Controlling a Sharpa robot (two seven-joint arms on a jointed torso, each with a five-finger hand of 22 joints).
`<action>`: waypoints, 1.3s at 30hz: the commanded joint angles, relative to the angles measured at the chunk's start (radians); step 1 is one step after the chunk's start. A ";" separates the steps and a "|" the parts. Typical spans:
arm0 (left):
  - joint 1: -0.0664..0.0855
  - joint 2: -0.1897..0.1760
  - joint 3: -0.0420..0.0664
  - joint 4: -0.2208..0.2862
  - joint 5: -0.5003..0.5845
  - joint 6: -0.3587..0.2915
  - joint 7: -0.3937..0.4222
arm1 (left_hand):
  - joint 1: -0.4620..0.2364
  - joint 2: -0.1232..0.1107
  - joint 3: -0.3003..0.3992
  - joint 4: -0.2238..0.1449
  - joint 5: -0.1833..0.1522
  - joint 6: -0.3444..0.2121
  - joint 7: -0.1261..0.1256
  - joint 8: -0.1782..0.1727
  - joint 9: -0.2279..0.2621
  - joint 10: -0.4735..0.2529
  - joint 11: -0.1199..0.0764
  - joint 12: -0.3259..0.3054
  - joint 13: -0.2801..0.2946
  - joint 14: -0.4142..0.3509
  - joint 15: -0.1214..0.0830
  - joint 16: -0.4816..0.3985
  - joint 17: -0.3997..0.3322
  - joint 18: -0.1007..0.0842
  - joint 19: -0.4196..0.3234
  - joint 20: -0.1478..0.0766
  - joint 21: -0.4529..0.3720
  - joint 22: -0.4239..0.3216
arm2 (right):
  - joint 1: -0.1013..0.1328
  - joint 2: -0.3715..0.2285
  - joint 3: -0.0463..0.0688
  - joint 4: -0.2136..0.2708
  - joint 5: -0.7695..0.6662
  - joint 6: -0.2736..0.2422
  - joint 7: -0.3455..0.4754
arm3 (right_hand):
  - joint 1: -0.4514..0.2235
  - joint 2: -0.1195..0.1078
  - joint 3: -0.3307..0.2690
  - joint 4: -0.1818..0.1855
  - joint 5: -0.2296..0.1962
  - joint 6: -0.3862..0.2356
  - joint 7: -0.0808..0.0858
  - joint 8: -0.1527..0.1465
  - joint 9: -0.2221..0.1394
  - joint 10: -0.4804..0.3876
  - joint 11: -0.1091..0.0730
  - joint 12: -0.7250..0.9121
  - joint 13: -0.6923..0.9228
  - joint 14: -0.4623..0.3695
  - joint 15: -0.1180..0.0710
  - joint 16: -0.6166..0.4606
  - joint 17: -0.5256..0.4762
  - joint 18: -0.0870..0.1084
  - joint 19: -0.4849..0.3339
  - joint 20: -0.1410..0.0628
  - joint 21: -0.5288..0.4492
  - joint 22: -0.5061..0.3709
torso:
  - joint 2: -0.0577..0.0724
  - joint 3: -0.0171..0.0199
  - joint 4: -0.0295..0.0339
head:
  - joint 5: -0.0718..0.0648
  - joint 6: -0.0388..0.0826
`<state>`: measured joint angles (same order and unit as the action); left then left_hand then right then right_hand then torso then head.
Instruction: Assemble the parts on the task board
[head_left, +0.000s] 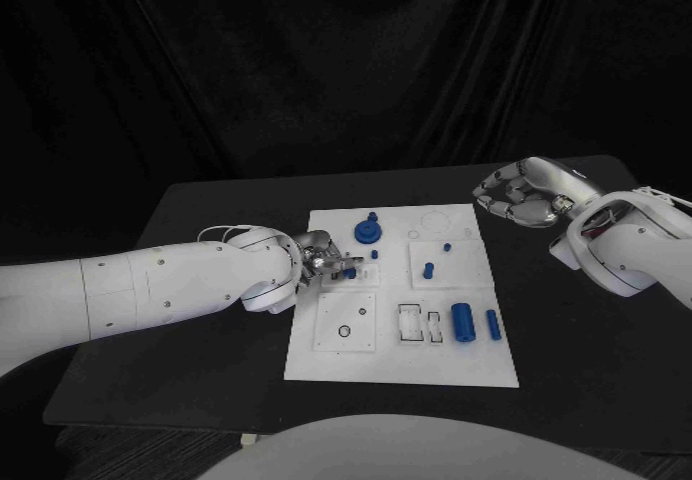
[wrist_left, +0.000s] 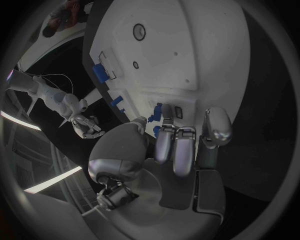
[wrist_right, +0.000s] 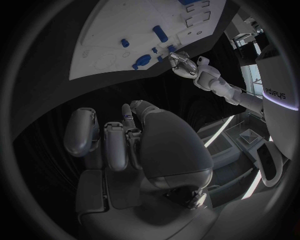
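Note:
The white task board lies in the middle of the black table. My left hand is over the board's left edge, its fingertips closed round a small blue part just above the board. A round blue part stands beyond the hand, and small blue pegs stand near the board's middle. Two blue cylinders lie at its right side. My right hand hovers off the board's far right corner, fingers curled in with nothing in them.
Black table surface runs right of the board and another strip lies to its left, under my left arm. A dark curtain hangs behind the table.

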<state>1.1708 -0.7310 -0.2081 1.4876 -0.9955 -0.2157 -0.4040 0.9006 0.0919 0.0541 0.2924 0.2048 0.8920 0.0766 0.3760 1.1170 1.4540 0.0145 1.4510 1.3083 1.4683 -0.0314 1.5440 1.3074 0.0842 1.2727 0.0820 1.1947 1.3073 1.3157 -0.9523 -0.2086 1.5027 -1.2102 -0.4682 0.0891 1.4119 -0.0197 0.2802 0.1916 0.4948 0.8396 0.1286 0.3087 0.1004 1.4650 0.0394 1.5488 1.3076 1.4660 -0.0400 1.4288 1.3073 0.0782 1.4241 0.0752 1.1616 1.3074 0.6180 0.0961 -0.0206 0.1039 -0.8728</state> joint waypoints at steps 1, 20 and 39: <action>-0.005 0.005 -0.005 -0.002 0.001 0.047 0.006 | 0.012 0.019 -0.006 -0.001 0.059 0.008 -0.004 0.008 0.003 0.001 -0.002 0.003 0.171 0.037 0.003 -0.002 0.173 0.009 -0.005 0.003 -0.009 0.140 | -0.002 -0.002 0.001 0.002 -0.001 0.002 -0.014 | 0.003 0.000 0.004 -0.002 0.006 -0.004 0.001 -0.003 -0.001 0.063 0.004 -0.006 0.192 0.052 0.008 -0.007 0.017 0.009 -0.006 -0.001 -0.005 0.141 | 0.000 0.0001 0.0003 | -0.001 0.000; -0.005 0.014 -0.005 -0.013 0.001 0.083 0.003 | 0.120 0.026 0.025 -0.007 0.203 0.074 -0.031 0.025 -0.002 0.019 -0.024 0.019 0.182 0.048 -0.015 0.003 0.186 0.006 0.010 -0.012 0.008 0.145 | -0.002 -0.001 0.001 0.001 -0.001 0.004 -0.014 | 0.003 0.000 0.005 -0.003 0.007 -0.004 0.001 -0.003 -0.001 0.062 0.004 -0.006 0.191 0.052 0.008 -0.007 0.017 0.009 -0.006 -0.001 -0.006 0.141 | 0.000 0.0005 -0.0003 | -0.001 0.000; 0.000 -0.011 -0.004 0.009 0.001 -0.004 0.023 | 0.081 -0.006 -0.052 -0.003 -0.036 0.111 -0.037 0.014 -0.016 0.056 -0.034 0.051 0.205 0.081 -0.027 0.016 0.228 -0.007 0.066 -0.024 0.068 0.163 | -0.003 -0.006 0.001 0.003 -0.001 0.001 -0.014 | 0.003 0.000 0.005 -0.004 0.007 -0.004 0.001 -0.003 -0.001 0.062 0.004 -0.006 0.191 0.052 0.009 -0.008 0.016 0.010 -0.007 -0.001 -0.008 0.141 | 0.000 -0.0001 0.0006 | -0.002 0.000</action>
<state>1.1711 -0.7358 -0.2112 1.4887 -0.9953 -0.1866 -0.3963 0.9853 0.0913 0.0087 0.2893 0.1764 0.9953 0.0381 0.3828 1.0988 1.4664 -0.0125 1.4971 1.3083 1.4653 -0.0501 1.5560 1.3074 0.0842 1.3325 0.0589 1.2568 1.3073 1.3152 -0.9553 -0.2086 1.5031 -1.2102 -0.4653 0.0891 1.4119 -0.0197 0.2813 0.1904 0.4960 0.8396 0.1286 0.3087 0.1004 1.4650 0.0394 1.5488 1.3074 1.4660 -0.0400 1.4251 1.3074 0.0782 1.4241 0.0752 1.1599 1.3080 0.6179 0.0963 -0.0202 0.1037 -0.8728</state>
